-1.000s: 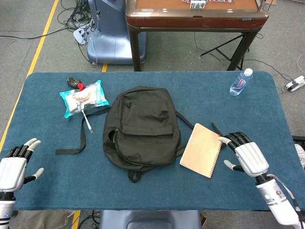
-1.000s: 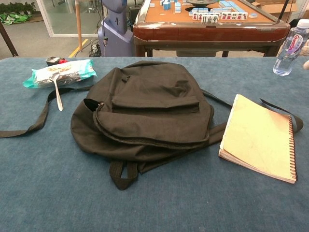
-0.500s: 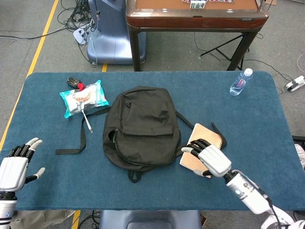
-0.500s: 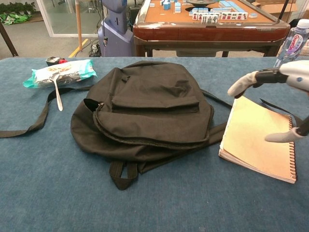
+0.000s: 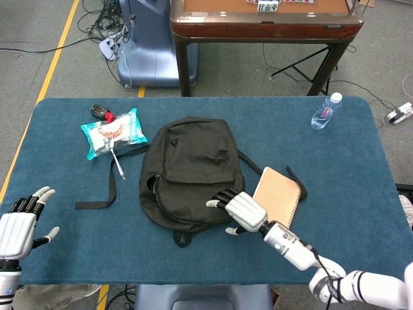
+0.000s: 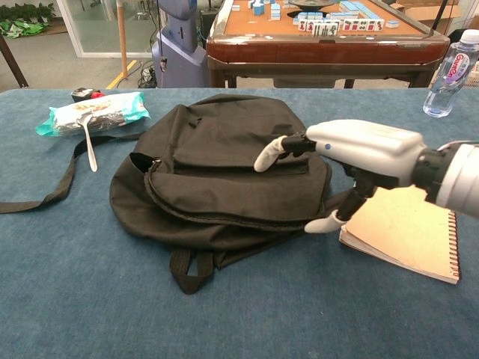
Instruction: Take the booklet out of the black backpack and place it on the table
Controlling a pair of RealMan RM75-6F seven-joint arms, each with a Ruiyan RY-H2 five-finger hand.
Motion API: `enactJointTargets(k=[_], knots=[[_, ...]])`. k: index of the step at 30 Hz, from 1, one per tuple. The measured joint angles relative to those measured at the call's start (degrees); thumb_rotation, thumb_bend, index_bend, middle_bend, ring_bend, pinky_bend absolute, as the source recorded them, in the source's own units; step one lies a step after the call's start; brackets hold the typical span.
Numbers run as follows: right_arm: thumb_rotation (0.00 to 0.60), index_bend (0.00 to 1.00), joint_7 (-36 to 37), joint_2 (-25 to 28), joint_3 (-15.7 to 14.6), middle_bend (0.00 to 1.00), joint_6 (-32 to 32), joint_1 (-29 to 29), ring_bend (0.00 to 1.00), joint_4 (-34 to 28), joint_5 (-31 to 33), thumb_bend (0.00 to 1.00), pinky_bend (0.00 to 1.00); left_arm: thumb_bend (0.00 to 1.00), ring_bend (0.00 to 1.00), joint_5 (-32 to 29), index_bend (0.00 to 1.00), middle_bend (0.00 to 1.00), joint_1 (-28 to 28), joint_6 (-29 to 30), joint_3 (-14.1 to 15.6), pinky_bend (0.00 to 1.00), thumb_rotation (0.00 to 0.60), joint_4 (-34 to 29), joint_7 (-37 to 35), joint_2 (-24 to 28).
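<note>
now right hand (image 5: 244, 212) spread, empty, over backpack (image 5: 191, 169) edge; booklet (image 5: 279, 194) on table (image 5: 348, 168); left hand (image 5: 18, 226) spread, empty.

Backpack (image 5: 192, 169) matt black cloth; booklet (image 5: 280, 192) tan paper, wire-bound; table (image 5: 348, 168) blue felt-like cloth.

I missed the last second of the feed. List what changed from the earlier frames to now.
The right hand swept leftward across the booklet to the black backpack's lower right edge, fingers spread, holding nothing. Nothing was grasped or released. The left hand, booklet, backpack, snack packet, spoon and water bottle stayed put.
</note>
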Motion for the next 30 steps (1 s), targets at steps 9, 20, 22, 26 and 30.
enactJointTargets(k=[9,20,22,26,30], knots=[[0.600,0.10,-1.4,-8.1,1.6,0.09,-2.6,4.1,0.10,5.9,4.0,0.04,0.19,0.20,0.22,-0.4,0.21,0.16,0.2,-0.1,0.0,0.21,0.600,0.8,-0.8,-0.1],[0.600,0.09,-2.6,-13.7,2.7,0.08,-2.1,6.6,0.09,12.4,6.8,0.04,0.19,0.20,0.22,-0.5,0.21,0.16,0.2,-0.3,0.1,0.21,0.600,1.3,-1.7,-0.1],[0.600,0.09,-2.6,-13.7,3.4,0.08,-2.2,7.1,0.09,12.8,7.6,0.04,0.19,0.20,0.22,-0.5,0.21,0.16,0.2,-0.4,0.1,0.21,0.600,1.4,-1.8,-0.1],[0.600,0.09,-2.2,-13.2,4.5,0.08,-2.9,8.0,0.09,12.9,9.4,0.04,0.19,0.20,0.22,-0.6,0.21,0.16,0.1,-0.5,0.1,0.21,0.600,1.4,-1.8,-0.1],[0.600,0.09,-1.9,-11.9,5.6,0.09,-3.4,8.8,0.09,12.2,10.9,0.04,0.19,0.20,0.22,-0.5,0.21,0.16,0.0,-0.6,0.1,0.21,0.600,1.4,-1.6,-0.3]])
